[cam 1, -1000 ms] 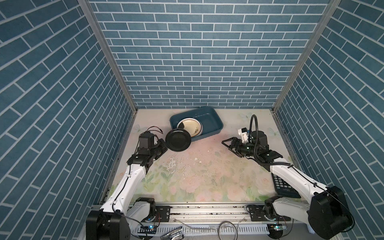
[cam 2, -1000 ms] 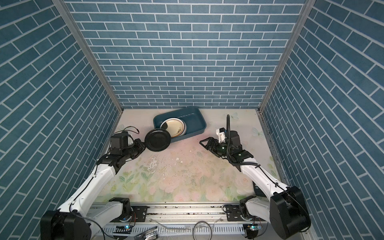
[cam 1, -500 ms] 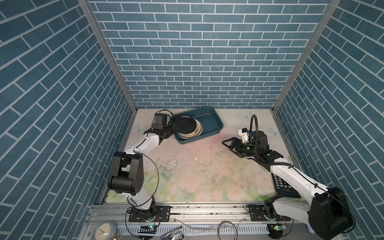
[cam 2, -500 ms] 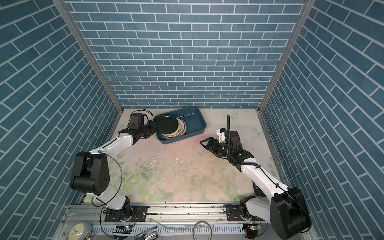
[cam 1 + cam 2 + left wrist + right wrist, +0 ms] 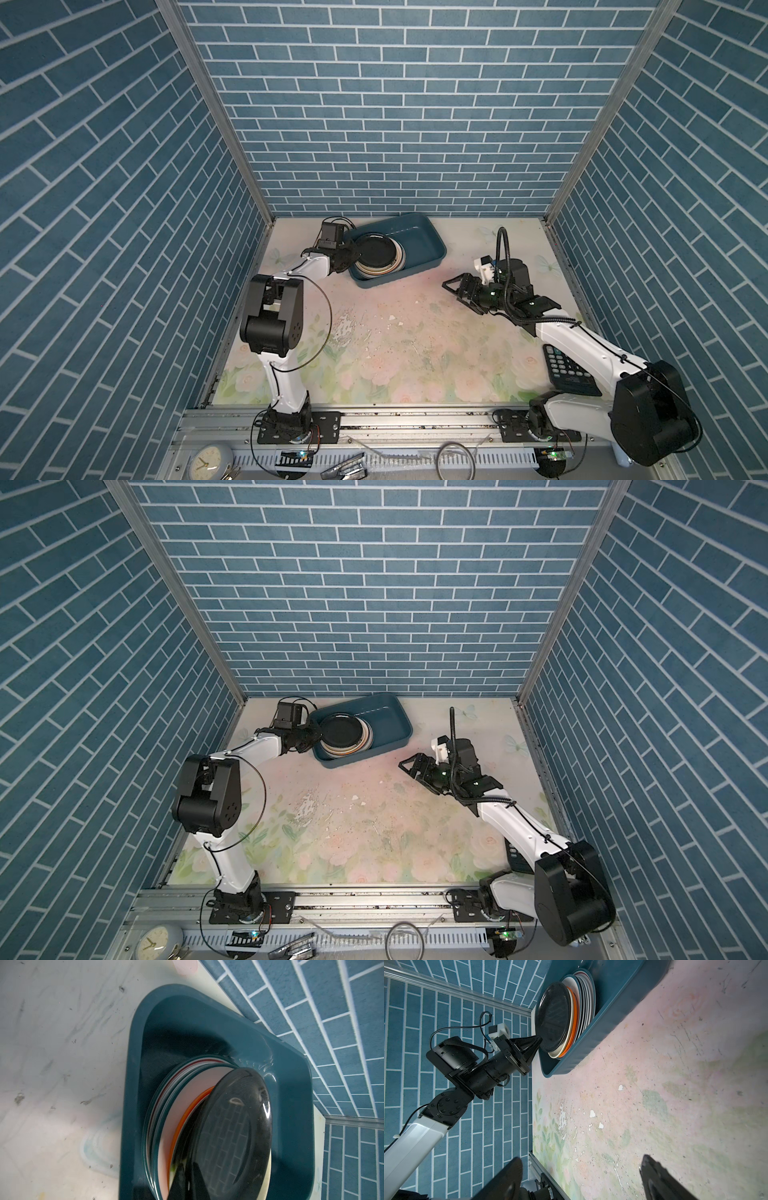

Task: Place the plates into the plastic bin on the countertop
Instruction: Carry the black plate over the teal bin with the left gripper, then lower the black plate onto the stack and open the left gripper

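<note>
The dark teal plastic bin [image 5: 432, 239] [image 5: 397, 723] stands at the back of the flowered countertop [image 5: 395, 332]. In it lies a stack of plates [image 5: 398, 261] [image 5: 584, 991], with an orange rim [image 5: 187, 1111] showing near the top. The black plate [image 5: 376, 251] [image 5: 340, 731] [image 5: 232, 1126] [image 5: 552, 1018] lies tilted on top of the stack. My left gripper [image 5: 355, 254] [image 5: 318, 734] [image 5: 188, 1169] [image 5: 538, 1040] is at the bin's left end, shut on that plate's near rim. My right gripper [image 5: 451, 289] [image 5: 405, 766] [image 5: 580, 1159] hangs open and empty over the countertop to the right of the bin.
A black calculator [image 5: 567, 372] [image 5: 515, 854] lies under the right arm at the front right. A round white clock [image 5: 208, 461] [image 5: 160, 941] rests on the rail below the counter. Blue brick walls close in three sides. The counter's middle is scuffed [image 5: 347, 328].
The left arm carried the black plate from in front of the bin back into it, onto the stack. The right arm has not moved.
</note>
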Action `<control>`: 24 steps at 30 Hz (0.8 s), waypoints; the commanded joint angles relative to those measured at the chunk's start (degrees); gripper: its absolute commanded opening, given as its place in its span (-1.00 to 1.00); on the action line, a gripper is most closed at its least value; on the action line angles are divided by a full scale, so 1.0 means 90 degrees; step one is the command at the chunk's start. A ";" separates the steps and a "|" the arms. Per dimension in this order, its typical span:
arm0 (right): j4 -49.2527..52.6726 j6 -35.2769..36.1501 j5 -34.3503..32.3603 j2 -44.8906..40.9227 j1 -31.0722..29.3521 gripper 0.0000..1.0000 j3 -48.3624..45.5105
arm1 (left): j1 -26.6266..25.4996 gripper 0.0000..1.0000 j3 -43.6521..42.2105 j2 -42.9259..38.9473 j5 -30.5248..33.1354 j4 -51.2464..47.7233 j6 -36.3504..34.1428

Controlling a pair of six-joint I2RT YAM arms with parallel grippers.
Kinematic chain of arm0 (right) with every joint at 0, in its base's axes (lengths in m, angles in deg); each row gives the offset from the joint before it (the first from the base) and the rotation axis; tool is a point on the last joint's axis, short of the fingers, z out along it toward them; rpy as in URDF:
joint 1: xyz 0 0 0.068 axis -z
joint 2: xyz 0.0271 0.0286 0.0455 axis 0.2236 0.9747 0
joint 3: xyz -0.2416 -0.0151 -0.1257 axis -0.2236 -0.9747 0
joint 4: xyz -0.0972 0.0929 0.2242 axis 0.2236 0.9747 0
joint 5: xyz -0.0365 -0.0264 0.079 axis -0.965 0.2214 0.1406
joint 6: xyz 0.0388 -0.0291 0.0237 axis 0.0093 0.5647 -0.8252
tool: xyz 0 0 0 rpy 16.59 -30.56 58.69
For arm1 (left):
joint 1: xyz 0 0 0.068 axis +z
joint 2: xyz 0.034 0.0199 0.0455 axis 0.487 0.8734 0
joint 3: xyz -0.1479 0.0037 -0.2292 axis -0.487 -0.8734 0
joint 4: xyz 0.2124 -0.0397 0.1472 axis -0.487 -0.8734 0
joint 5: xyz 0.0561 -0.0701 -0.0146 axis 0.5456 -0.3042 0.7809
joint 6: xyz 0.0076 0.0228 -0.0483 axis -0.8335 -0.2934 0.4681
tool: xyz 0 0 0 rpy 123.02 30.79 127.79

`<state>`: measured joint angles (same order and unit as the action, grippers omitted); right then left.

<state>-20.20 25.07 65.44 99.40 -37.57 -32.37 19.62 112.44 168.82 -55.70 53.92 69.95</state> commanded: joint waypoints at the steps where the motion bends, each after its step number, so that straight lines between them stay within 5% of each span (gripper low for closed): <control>1: 0.0050 0.0167 -0.0087 0.0045 -0.0014 0.78 0.0187 | -0.0075 -0.17 0.0268 -0.0060 -0.0234 -0.0060 -0.0378; 3: 0.0106 0.0203 -0.0096 0.0031 -0.0014 0.78 0.0187 | -0.0102 0.07 0.0307 -0.0126 -0.0299 -0.0108 -0.0610; 13: 0.0183 0.0282 -0.0236 -0.0071 -0.0015 0.78 0.0090 | -0.0229 0.69 0.0491 -0.0311 -0.0307 -0.0507 -0.1155; 24: 0.1019 0.0910 -0.0805 -0.0084 0.0023 0.78 0.0436 | -0.0541 0.99 -0.0243 -0.1554 0.0881 -0.0699 -0.1421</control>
<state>-14.32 29.64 61.42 99.29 -37.57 -31.01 15.19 113.27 159.40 -52.51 48.52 58.41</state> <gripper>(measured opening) 0.891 0.988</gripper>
